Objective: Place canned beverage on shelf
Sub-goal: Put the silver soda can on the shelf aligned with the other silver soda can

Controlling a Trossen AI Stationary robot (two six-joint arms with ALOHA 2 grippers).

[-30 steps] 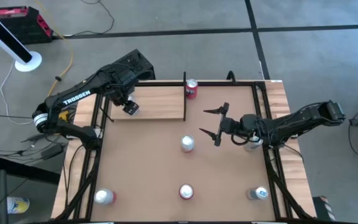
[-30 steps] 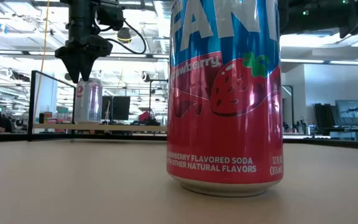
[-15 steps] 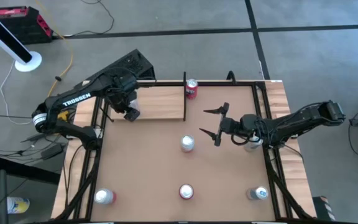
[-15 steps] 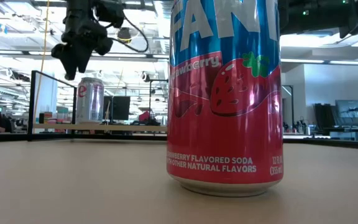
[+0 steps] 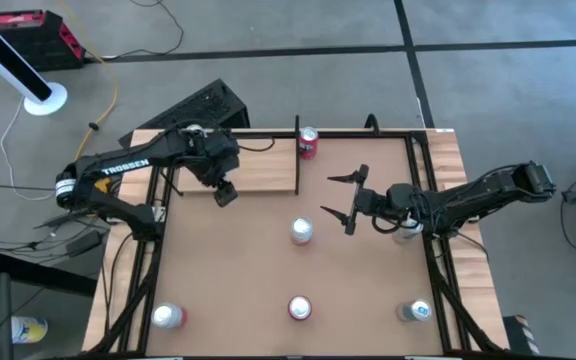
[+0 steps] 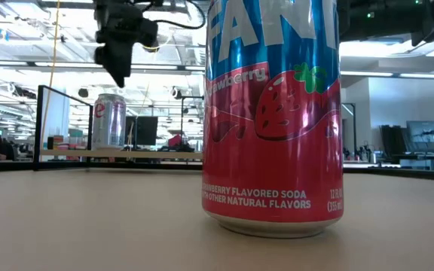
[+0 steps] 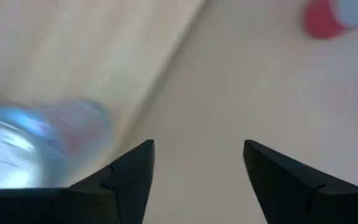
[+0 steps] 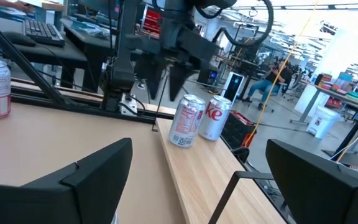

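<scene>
A canned beverage of this kind is probably a thin aluminium cylinder: fairly heavy if full, smooth and a little slippery, and easy to dent if squeezed hard. The best hold is likely across the middle of the side wall, with the can kept upright and low enough that it does not tip.

The left hand (image 5: 225, 193) hangs over the lower edge of the shelf (image 5: 258, 165), left of the frame's centre. Its fingers are spread and hold nothing. The right hand (image 5: 328, 196) waits right of centre, also spread wide and empty.

In the right wrist view, two silver cans (image 8: 188, 121) stand side by side on the shelf, apparently touching. In the high view the left arm covers them.

The high view shows five more cans on the desk (image 5: 238, 270):
- a red can (image 5: 308, 143) at the top, just right of the shelf's black upright
- a silver can (image 5: 301, 231) at the centre, near the right hand
- three cans (image 5: 298, 308) along the bottom edge

A pale shape under the right arm could be a sixth, but I cannot tell. There is one shelf and there are two arms.
</scene>
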